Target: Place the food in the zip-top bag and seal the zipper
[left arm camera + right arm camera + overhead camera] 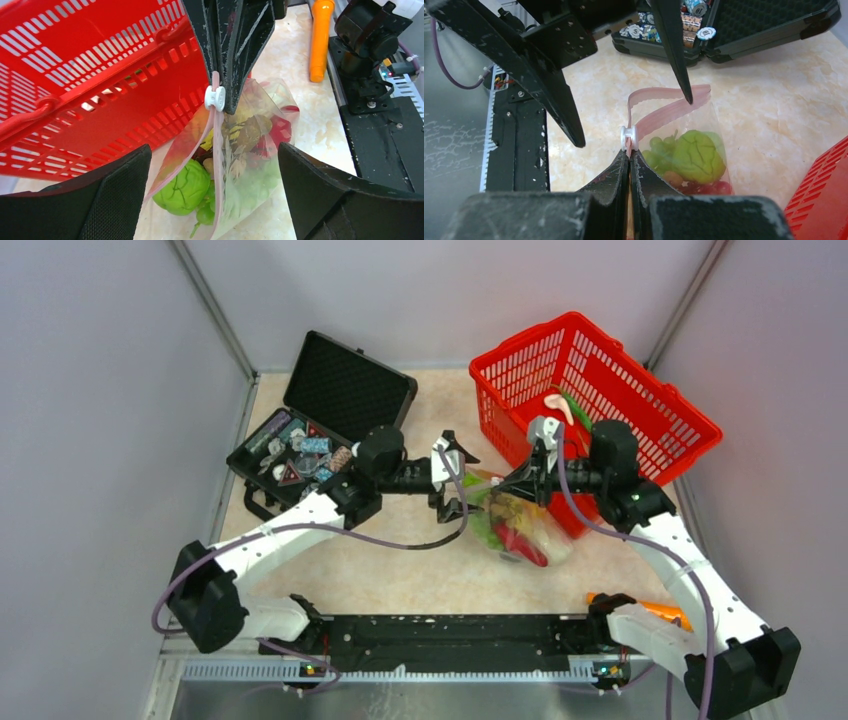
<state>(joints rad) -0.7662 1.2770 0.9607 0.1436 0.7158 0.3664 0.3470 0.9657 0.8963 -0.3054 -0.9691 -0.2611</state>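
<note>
The zip-top bag (520, 528) lies beside the red basket with the food inside: a green pear-like fruit (182, 187), green grapes (658, 150), red pieces and yellow leaves. Its zipper (669, 107), a pale pink strip, carries a white slider (215, 98). My right gripper (629, 152) is shut on the zipper just behind the slider. Beyond the slider the two pink edges gape apart. My left gripper (214, 150) is open, one finger on each side of that gaping mouth, touching neither side. In the top view the left gripper (452, 483) faces the right gripper (512, 480) across the bag.
The red basket (600, 390) stands right behind the bag with a few items in it. An open black case (320, 430) of chips sits at the back left. An orange object (665, 611) lies by the right arm's base.
</note>
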